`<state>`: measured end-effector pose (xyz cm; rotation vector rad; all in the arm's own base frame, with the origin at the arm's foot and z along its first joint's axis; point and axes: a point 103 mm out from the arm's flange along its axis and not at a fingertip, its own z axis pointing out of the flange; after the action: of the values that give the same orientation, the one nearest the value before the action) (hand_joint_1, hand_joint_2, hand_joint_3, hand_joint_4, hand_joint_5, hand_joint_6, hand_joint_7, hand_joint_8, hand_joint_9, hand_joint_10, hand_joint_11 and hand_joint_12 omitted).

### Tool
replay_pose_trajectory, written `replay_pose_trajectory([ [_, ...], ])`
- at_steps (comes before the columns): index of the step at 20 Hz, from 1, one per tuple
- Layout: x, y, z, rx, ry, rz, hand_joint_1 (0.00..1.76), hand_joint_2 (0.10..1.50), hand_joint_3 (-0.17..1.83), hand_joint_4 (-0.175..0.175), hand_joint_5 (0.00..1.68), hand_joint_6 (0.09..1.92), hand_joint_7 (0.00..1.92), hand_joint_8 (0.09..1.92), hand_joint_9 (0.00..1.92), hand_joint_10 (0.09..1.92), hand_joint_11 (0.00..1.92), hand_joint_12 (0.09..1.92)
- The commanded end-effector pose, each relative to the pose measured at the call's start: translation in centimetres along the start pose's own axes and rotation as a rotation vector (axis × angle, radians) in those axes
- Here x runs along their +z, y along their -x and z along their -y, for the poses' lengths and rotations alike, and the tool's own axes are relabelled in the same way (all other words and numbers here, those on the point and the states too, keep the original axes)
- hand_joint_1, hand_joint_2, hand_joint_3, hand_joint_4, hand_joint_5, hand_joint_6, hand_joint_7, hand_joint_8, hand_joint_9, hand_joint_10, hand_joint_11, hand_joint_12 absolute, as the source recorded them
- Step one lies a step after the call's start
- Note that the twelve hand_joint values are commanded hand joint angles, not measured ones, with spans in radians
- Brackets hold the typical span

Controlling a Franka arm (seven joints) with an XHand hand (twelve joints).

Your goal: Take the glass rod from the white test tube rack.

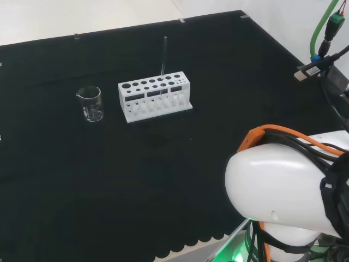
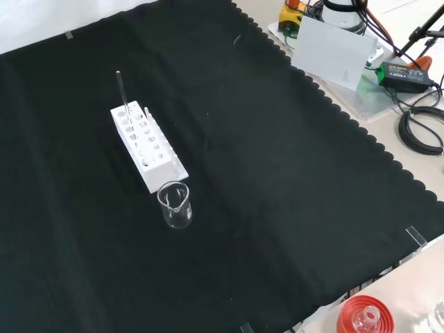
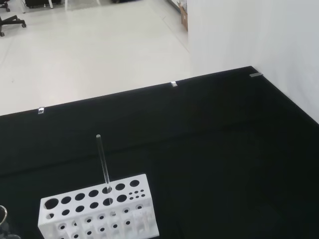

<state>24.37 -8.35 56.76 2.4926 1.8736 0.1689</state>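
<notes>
The glass rod [image 1: 164,56] stood nearly upright in a hole of the white test tube rack [image 1: 155,98], rising well above its top. In the head view, a clear beaker [image 1: 90,103] stood on the black cloth [image 1: 163,180] of the counter, left of the rack and apart from it; the arm's white link [image 1: 278,191] loomed at lower right. Whether the fingers were spread or curled could not be told.

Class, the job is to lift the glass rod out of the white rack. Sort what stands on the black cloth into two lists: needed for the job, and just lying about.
Needed:
glass rod, upright in the rack
white test tube rack

Lying about:
glass beaker, beside the rack
</notes>
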Motion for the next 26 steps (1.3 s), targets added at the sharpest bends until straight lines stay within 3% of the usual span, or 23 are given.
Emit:
replay_pose_trajectory([
  [1, 0.0, 0.5, 0.3, -0.001, -0.002, -0.008, 0.45, 0.81, 0.25, 0.017, 0.0, 0.09, 0.0, 0.28, 0.27, 0.09, 0.0, 1.25],
  [3, 0.0, 1.0, 0.8, -0.001, 0.002, -0.005, 0.44, 0.81, 0.24, 0.016, 0.0, 0.09, 0.0, 0.3, 0.29, 0.09, 0.0, 1.34],
  [4, 0.0, 1.1, 1.0, -0.003, 0.002, -0.001, 0.44, 0.82, 0.24, 0.015, 0.0, 0.09, 0.0, 0.32, 0.26, 0.18, 0.0, 1.41],
  [7, 0.0, 0.9, 1.4, -0.01, -0.005, -0.011, 0.44, 0.82, 0.22, 0.014, 0.01, 0.09, 0.0, 0.39, 0.07, 0.76, 0.0, 1.53],
  [9, 0.4, 0.5, 1.2, -0.025, -0.017, -0.006, 0.44, 0.82, 0.22, 0.013, 0.02, 0.09, 0.0, 0.46, 0.02, 0.91, 0.01, 1.55],
  [13, 1.0, -0.3, -0.1, -0.063, -0.068, -0.008, 0.44, 0.82, 0.23, 0.008, 0.05, 0.09, 0.0, 0.59, 0.01, 0.99, 0.07, 1.55],
  [20, -0.2, -1.2, -2.3, -0.093, -0.061, -0.017, 0.47, 0.81, 0.24, -0.001, 0.09, 0.09, 0.02, 0.69, 0.06, 1.01, 0.14, 1.53],
  [26, 0.2, -3.3, -5.0, -0.125, -0.09, -0.012, 0.51, 0.8, 0.25, -0.023, 0.17, 0.09, 0.07, 0.75, 0.12, 1.0, 0.2, 1.49],
])
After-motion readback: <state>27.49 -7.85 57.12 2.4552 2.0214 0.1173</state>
